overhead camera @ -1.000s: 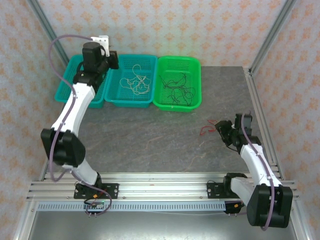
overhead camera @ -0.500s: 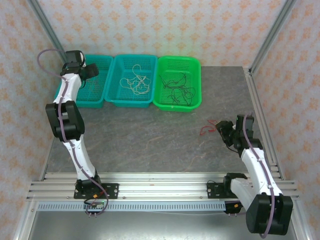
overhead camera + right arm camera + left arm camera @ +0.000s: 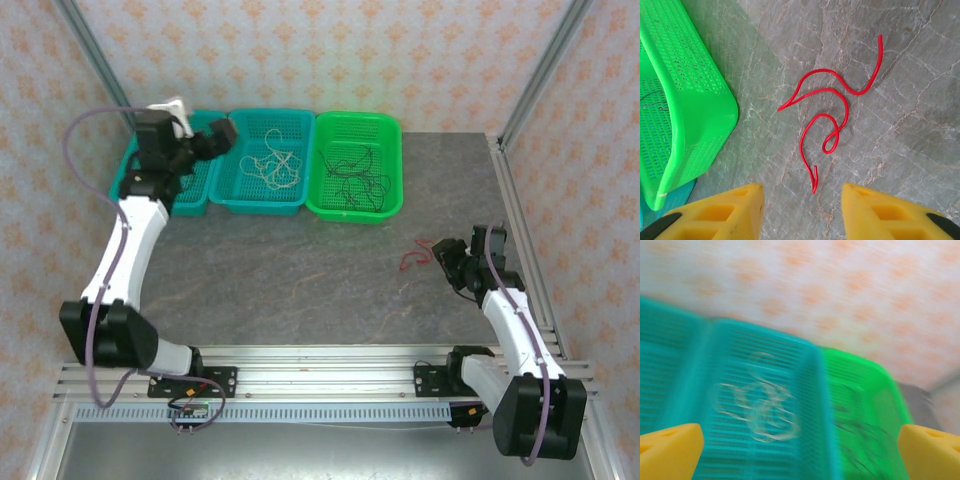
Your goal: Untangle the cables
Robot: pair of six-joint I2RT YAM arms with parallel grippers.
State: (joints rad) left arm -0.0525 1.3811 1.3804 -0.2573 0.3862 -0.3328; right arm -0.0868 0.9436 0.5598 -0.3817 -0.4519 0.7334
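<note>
3 colours of cables lay in 3 places. The white cables sat in the middle teal basket, the black cables in the green basket, and the red cable lay alone on the bare table, well apart from both. No strand crossed another colour, so I judged the untangling mostly done, with the red one the piece left to deal with.

My left gripper hung over the teal baskets at the far left. Its jaws were spread wide and released, with nothing between them. The wrist view was blurred, but the white cables showed below in their basket. My right gripper hovered just above the red cable with its jaws partly apart and grasping nothing. The cable's near tip lay on the stone in line with the gap.

The step in hand, as I read it, was picking up the red cable. That called for lowering my right fingertips to the stone astride the near tip or the small loop beside it. The wire is thin and lies flat, so it could slip out as I clenched. Where it belonged next, perhaps the left teal basket, I could not tell.
</note>
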